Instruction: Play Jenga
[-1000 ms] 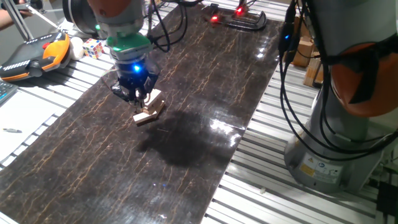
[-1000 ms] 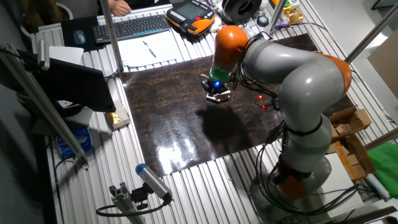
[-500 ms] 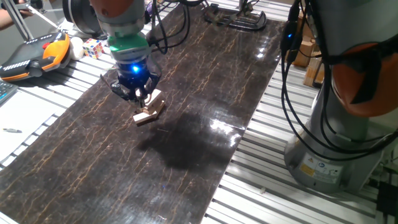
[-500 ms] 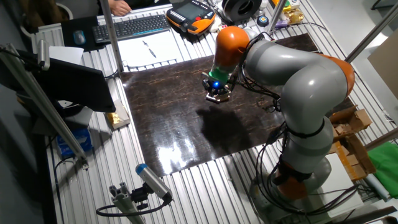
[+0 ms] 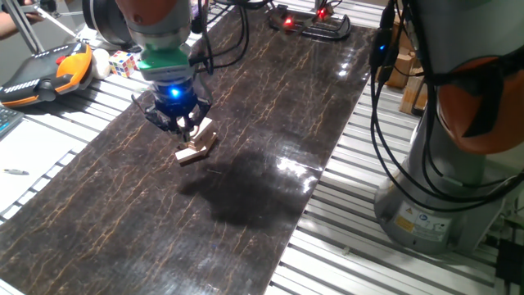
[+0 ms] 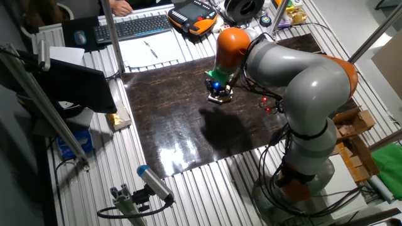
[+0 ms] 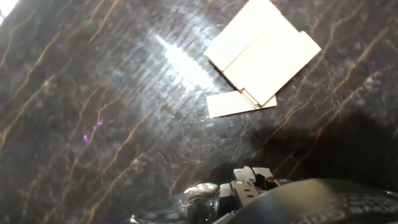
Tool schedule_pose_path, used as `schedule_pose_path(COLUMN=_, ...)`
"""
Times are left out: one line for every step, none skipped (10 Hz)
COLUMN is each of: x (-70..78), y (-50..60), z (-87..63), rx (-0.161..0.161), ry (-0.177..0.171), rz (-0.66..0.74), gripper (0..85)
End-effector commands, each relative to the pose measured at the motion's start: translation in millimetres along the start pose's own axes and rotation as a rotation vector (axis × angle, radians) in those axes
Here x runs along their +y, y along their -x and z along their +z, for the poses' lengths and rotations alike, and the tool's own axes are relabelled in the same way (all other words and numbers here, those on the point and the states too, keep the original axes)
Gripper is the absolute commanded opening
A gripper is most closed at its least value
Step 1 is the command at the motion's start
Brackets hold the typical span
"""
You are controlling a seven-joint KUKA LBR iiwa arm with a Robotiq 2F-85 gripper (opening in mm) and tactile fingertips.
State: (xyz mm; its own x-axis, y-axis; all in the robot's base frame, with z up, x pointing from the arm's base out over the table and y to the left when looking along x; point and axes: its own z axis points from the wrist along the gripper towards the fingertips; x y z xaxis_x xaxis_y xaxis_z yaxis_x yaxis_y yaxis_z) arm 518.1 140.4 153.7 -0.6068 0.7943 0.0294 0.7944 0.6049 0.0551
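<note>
Dark marbled board point(image 5: 270, 123) covers the middle of my table; the Jenga stack point(image 5: 197, 144) sits on it towards the end near the orange pendant point(image 5: 49, 70) and the small coloured puzzle cube point(image 5: 124, 62). From the hand view the stack point(image 7: 261, 53) appears as a few pale wooden blocks laid across one another, with one lower block poking out at the side nearer the camera. My gripper point(image 5: 182, 123) hangs directly over the stack's upper edge, blue light glowing on the wrist. In the other fixed view the gripper point(image 6: 220, 95) hides most of the blocks. The fingers are pressed together, but I cannot tell whether they touch the wood.

Step in hand, as I judge it: positioning above the stack before working on a block. The next move calls for a slow, square approach to a single block, probably the protruding one, with the fingers lined up along its long sides, since any sideways nudge could slide the loosely laid upper blocks off.
</note>
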Motion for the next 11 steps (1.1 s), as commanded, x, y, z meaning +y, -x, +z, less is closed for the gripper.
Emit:
schedule_pose_path(x=0.1, y=0.1, z=-0.1, rx=-0.034, ry=0.019, rz=0.657, gripper=0.7)
schedule_pose_path(x=0.2, y=0.1, z=0.0, rx=-0.033, ry=0.019, rz=0.658, gripper=0.7)
schedule_pose_path(x=0.2, y=0.0, z=0.0, rx=-0.032, ry=0.021, rz=0.660, gripper=0.7)
schedule_pose_path(x=0.3, y=0.2, z=-0.1, rx=-0.034, ry=0.022, rz=0.660, gripper=0.7)
schedule_pose_path(x=0.3, y=0.2, z=-0.1, rx=-0.034, ry=0.022, rz=0.658, gripper=0.7)
schedule_pose_path(x=0.3, y=0.3, z=-0.1, rx=-0.034, ry=0.022, rz=0.658, gripper=0.7)
schedule_pose_path(x=0.3, y=0.3, z=0.0, rx=-0.034, ry=0.022, rz=0.658, gripper=0.7)
schedule_pose_path(x=0.4, y=0.4, z=0.1, rx=-0.034, ry=0.022, rz=0.661, gripper=0.7)
schedule_pose_path(x=0.5, y=0.4, z=0.3, rx=-0.034, ry=0.022, rz=0.663, gripper=0.7)
schedule_pose_path(x=0.6, y=0.6, z=0.6, rx=-0.034, ry=0.022, rz=0.663, gripper=0.7)
schedule_pose_path(x=0.8, y=0.8, z=1.1, rx=-0.034, ry=0.022, rz=0.664, gripper=0.7)
